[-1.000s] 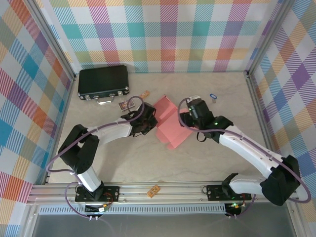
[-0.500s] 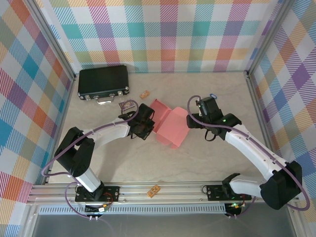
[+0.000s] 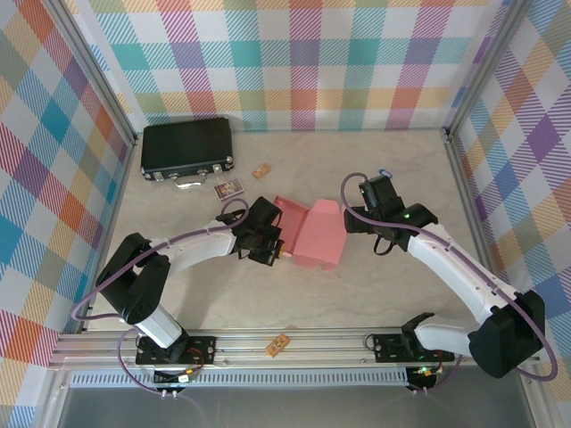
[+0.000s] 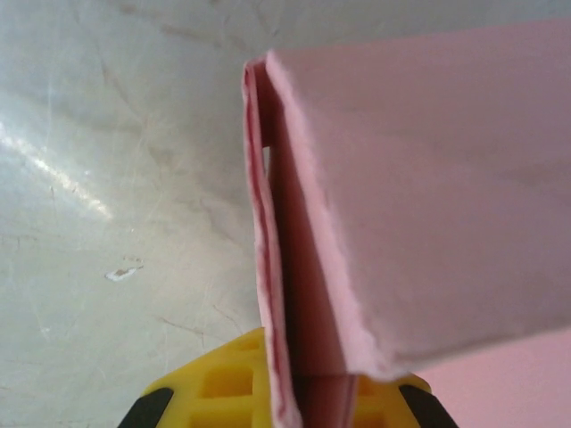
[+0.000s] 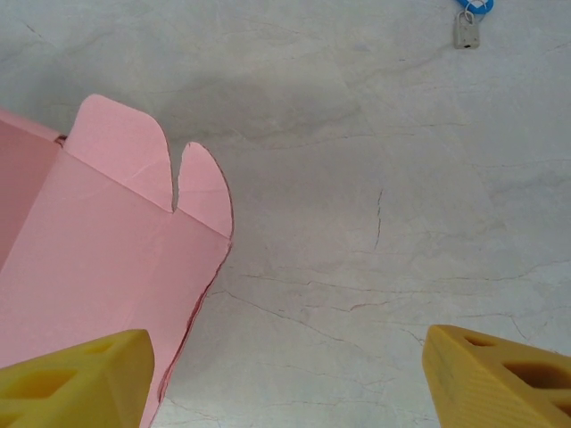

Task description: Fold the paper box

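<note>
The paper box (image 3: 314, 234) is lying partly folded in the middle of the table (image 3: 294, 303). The left gripper (image 3: 277, 252) is pinching its left edge tight. The right gripper (image 5: 285, 392) is hanging wide open by its right side, gripping nothing. The left wrist view is showing doubled card between yellow fingers (image 4: 223, 385). The top view is showing one box and one black case (image 3: 187, 147).

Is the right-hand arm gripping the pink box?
No, the right gripper has its yellow fingers wide apart, and the paper box lies by just one of them.
</note>
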Robot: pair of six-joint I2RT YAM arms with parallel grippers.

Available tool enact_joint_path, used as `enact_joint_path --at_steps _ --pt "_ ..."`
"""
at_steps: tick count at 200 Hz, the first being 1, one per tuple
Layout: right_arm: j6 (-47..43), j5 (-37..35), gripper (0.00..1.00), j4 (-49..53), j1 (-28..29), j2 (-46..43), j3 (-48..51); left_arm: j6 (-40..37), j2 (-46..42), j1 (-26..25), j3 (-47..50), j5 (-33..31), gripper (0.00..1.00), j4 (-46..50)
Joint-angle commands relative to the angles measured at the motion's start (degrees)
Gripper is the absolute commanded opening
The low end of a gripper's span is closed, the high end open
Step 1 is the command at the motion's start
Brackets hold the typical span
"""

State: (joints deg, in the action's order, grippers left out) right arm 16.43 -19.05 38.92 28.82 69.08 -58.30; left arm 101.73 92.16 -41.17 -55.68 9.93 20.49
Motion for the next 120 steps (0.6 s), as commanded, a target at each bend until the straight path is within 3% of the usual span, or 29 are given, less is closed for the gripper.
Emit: enact_joint_path --at_steps 1,54,120 --pt "1.4 -0.3 0.79 0.3 -0.4 0.7 -1.0 6.3 0.1 -0.7 2.8 4.1 0.06 -4.0" --pt "2.0 2.5 0.79 -0.5 -0.5 0.2 -0.1 8.1 0.6 -0.9 3.9 4.1 0.15 -8.0" --pt "5.9 14.4 0.77 -6.0 -2.3 0.4 4.1 8.7 1.8 -0.9 5.2 4.7 0.16 -9.7"
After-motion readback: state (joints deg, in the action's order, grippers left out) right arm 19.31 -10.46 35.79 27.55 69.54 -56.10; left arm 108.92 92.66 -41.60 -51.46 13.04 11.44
